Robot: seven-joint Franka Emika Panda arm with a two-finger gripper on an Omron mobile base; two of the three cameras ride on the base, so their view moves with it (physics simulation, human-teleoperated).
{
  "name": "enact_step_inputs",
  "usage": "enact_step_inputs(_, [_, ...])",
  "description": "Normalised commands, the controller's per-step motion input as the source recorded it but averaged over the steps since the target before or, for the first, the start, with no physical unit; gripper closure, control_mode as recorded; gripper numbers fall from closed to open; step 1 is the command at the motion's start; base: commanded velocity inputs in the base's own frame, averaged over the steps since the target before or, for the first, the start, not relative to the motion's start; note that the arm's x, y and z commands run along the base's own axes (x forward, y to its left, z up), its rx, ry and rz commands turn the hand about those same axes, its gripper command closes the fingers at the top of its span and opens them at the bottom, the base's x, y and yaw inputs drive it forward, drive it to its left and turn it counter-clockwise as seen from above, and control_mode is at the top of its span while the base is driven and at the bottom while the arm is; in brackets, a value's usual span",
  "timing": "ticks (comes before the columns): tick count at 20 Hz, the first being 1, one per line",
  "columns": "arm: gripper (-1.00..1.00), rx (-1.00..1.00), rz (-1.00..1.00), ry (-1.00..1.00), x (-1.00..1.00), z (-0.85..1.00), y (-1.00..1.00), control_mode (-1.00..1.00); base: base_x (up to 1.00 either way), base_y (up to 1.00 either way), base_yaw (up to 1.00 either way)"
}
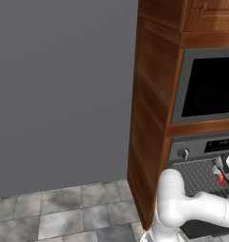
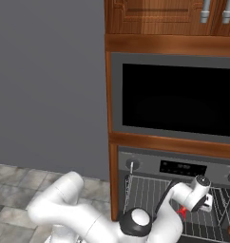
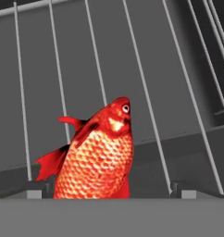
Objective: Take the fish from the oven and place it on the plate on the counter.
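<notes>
— Orange-red scales are seen close up: the fish point(image 3: 97, 152) is lying on the wire rack point(image 3: 146, 92) pulled out of the oven point(image 2: 183, 171).

— The gripper point(image 3: 109, 194) is held wide apart, one tip to each side of it, nothing gripped.

— The body should be centred between the tips before they are closed, and the wires avoided.

Orange-red fish point(image 3: 97, 157) on oven point(image 2: 183, 167) rack

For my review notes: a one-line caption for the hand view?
Orange-red fish lying on the oven's wire rack, framed between the open fingers.
</notes>
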Motion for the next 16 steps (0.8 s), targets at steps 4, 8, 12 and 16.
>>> enact_step_inputs(4, [-1.00,0.00,0.00,0.00,-0.06,-0.54,0.00,-1.00,0.00,0.00,0.00])
enact_step_inputs(8, [-1.00,0.00,0.00,0.00,-0.22,-0.68,0.00,-1.00,0.00,0.00,0.00])
enact_step_inputs(12, [-1.00,0.00,0.00,0.00,-0.36,-0.68,0.00,-1.00,0.00,0.00,0.00])
enact_step_inputs(16, [-1.00,0.00,0.00,-0.02,-0.33,-0.45,0.00,-1.00,0.00,0.00,0.00])
